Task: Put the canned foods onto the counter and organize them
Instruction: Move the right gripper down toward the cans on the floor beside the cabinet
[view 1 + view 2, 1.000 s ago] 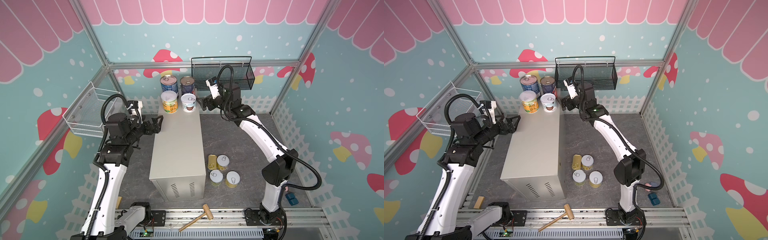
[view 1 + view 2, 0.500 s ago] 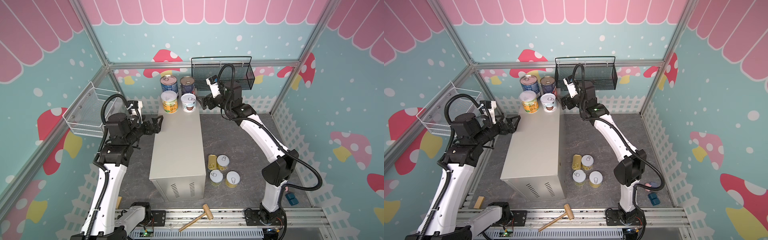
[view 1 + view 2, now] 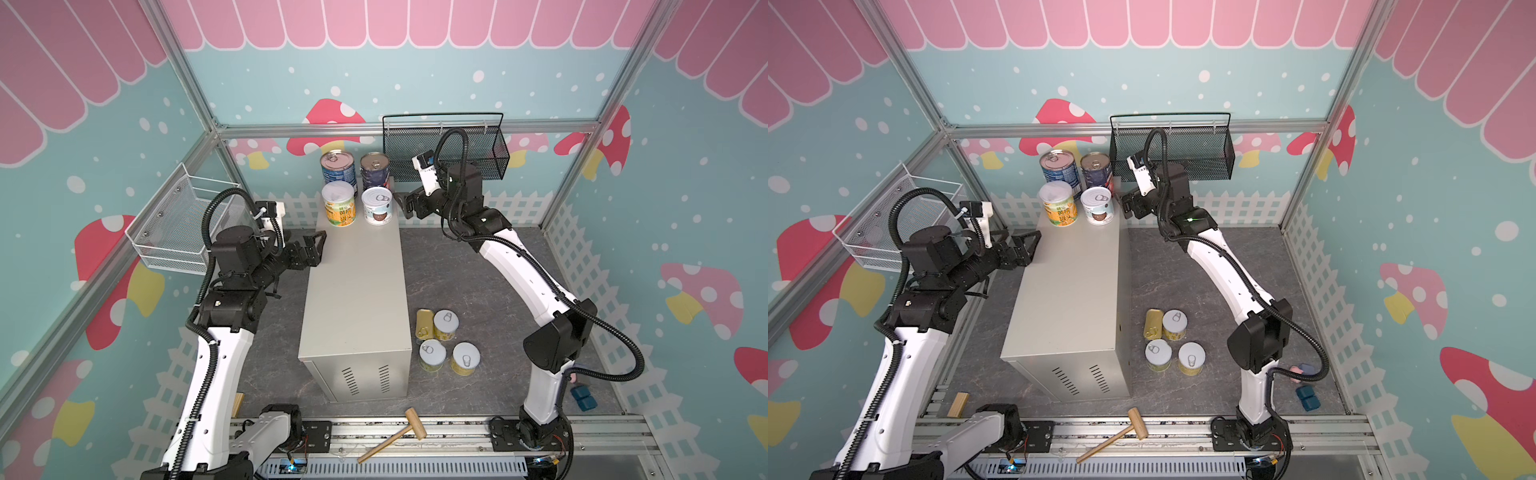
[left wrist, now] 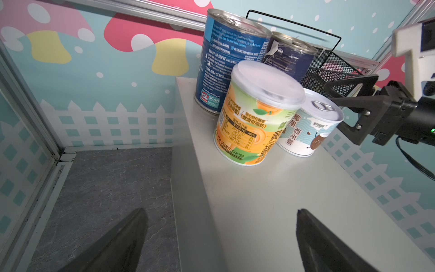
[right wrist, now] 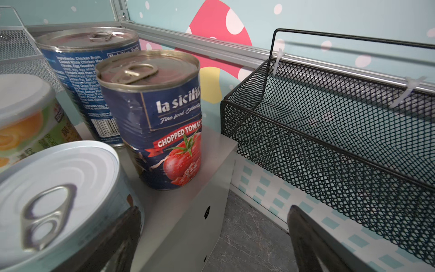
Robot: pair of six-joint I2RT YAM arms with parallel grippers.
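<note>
So, left gripper point(image 3: 318, 249) and right gripper point(image 3: 402, 205) were open, empty. Four cans point(image 3: 340, 203) stood at the surface's point(image 3: 357, 291) far end; four more cans point(image 3: 446, 324) sat on the floor point(image 3: 478, 270) by its right edge. Right gripper hung beside the white can point(image 3: 377, 206): a sloppy swing could topple it.

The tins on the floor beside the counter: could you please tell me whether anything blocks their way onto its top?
Nothing visible does. The floor tins sit beside the counter, whose near top is bare; the four cans already placed crowd only its far end, next to the open right gripper.
</note>
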